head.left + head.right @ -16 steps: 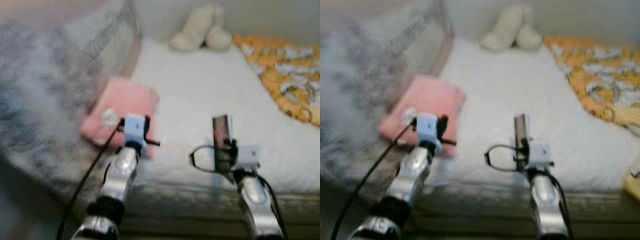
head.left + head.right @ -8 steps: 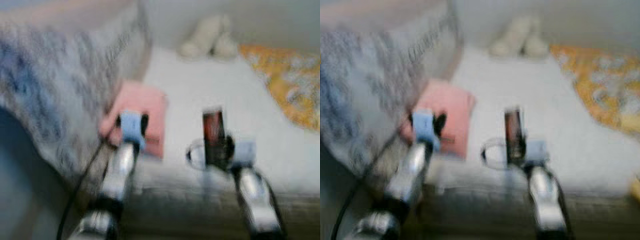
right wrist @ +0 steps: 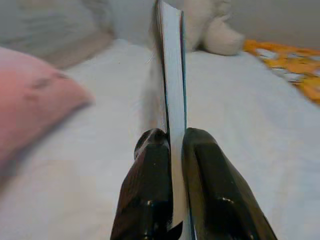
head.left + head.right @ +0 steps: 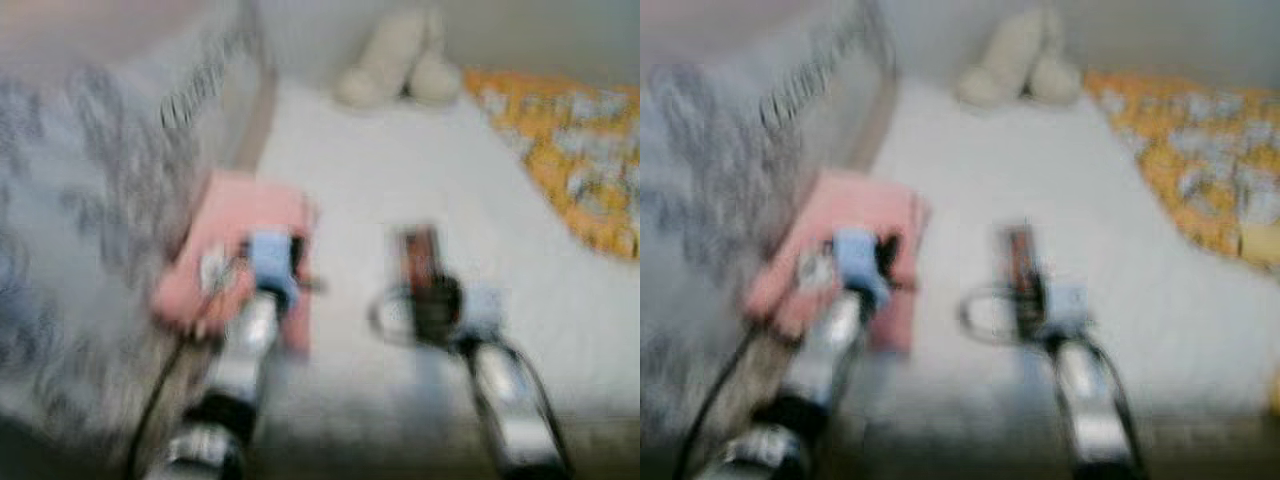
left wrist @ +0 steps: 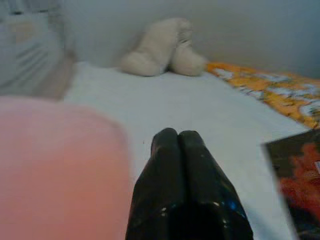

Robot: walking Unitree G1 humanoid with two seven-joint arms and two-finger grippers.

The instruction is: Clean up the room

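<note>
Right gripper [image 3: 171,137]: fingers clamped on a thin book [image 3: 172,75], held upright on edge above the white bed [image 4: 420,190]. Left gripper [image 5: 178,137]: fingers pressed together, empty, over the bed just beside a pink pillow [image 4: 235,230]. Cream stuffed toy [image 5: 162,47] by the far wall; orange patterned blanket [image 4: 565,150] at right.

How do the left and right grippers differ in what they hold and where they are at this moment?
The right gripper has its jaws clamped on a thin book held upright on edge; the left gripper has its jaws shut on nothing. The left gripper sits beside the pink pillow; the right gripper is over the bare white sheet. Both reach out over the bed, toward the plush toy.
</note>
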